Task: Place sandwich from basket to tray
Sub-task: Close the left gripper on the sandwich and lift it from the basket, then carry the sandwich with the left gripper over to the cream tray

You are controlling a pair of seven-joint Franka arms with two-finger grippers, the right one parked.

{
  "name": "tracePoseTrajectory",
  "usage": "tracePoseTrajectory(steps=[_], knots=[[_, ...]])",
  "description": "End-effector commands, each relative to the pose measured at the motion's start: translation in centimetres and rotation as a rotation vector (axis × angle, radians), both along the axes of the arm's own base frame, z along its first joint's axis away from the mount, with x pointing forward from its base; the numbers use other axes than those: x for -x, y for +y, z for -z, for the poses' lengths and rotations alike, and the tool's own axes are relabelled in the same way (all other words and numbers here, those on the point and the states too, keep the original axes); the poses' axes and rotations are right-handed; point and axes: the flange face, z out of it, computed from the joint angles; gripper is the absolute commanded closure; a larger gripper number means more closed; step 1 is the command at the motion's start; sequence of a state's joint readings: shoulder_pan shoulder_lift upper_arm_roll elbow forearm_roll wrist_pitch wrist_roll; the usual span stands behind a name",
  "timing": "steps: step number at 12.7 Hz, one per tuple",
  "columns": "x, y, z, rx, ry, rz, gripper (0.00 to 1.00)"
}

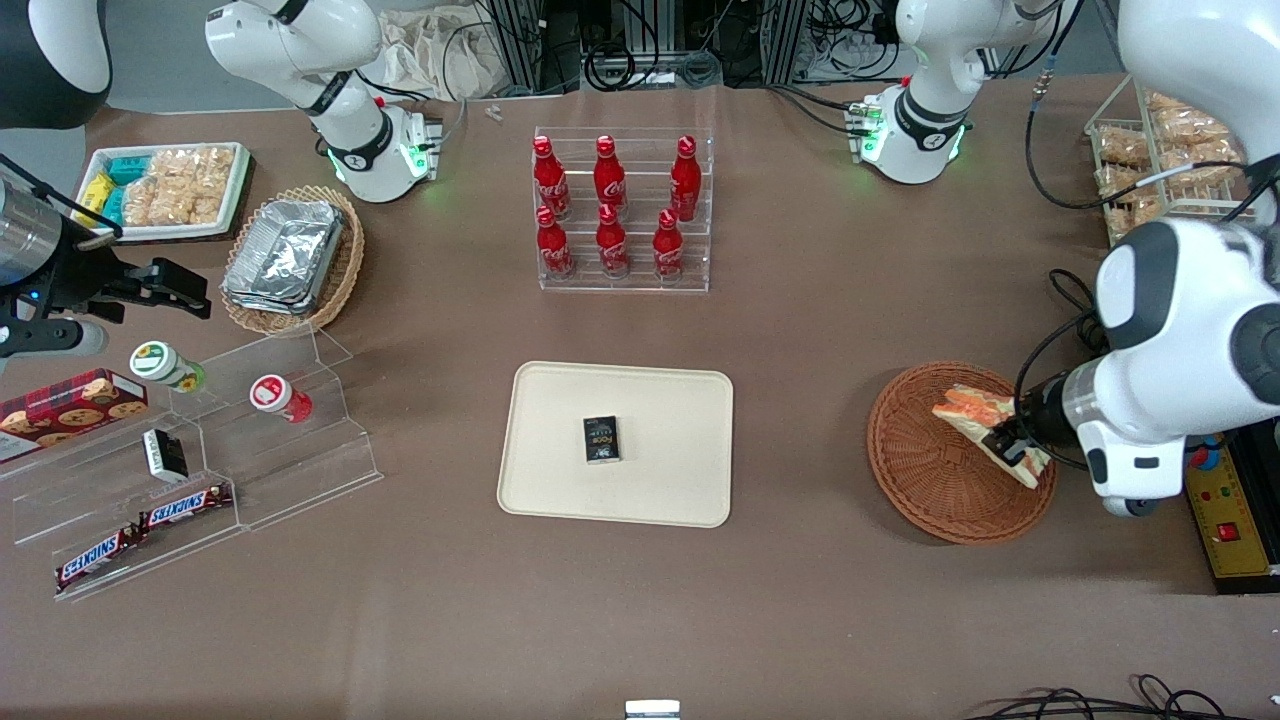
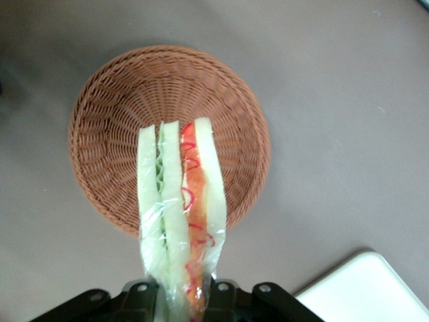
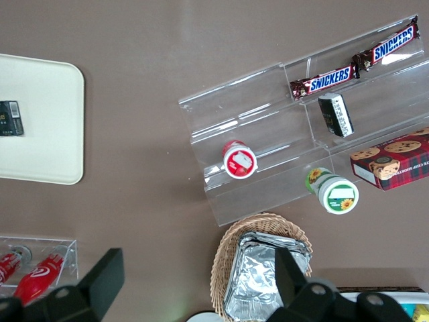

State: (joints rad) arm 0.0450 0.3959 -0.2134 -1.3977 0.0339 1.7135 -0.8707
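The left arm reaches in high from the working arm's end of the bench, its wrist bent so the hand (image 1: 1012, 440) sits over the edge of the reddish-brown wicker basket (image 1: 925, 470). The hand's fingers are closed on one end of the wrapped sandwich (image 1: 985, 425), which juts out over the basket's bowl; it is lifted clear of the weave. In the wrist view the sandwich (image 2: 181, 215) shows its green and orange-red filling between pale bread slices, with the basket (image 2: 107, 121) beneath.

Bare brown bench (image 1: 800, 420) lies between the basket and the cream tray (image 1: 680, 420). A small dark packet (image 1: 602, 439) lies near the tray's middle, with free tray surface around it. A clear rack of red cola bottles (image 1: 620, 210) stands farther from the front camera than the tray.
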Motion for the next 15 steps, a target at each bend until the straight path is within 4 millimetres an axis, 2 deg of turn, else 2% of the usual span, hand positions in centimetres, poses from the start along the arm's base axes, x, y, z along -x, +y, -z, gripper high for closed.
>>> tracePoseTrajectory(steps=[1, 2, 5, 8, 10, 11, 12, 13, 15], knots=[[-0.4, -3.7, -0.7, 0.036, 0.006, 0.221, 1.0], [-0.2, -7.0, 0.5, 0.04, 0.011, 0.353, 1.0], [0.6, -16.2, 5.2, 0.04, 0.007, 0.49, 1.0], [0.5, -24.0, 11.8, 0.104, -0.092, 0.587, 0.98], [0.8, -27.6, 16.4, 0.129, -0.13, 0.639, 0.97], [1.5, -29.5, 18.0, 0.135, -0.121, 0.687, 0.96], [2.0, -30.5, 19.7, 0.135, -0.104, 0.712, 0.94], [2.7, -31.3, 21.1, 0.136, -0.086, 0.739, 0.92], [3.5, -32.1, 22.1, 0.12, -0.073, 0.79, 0.92]])
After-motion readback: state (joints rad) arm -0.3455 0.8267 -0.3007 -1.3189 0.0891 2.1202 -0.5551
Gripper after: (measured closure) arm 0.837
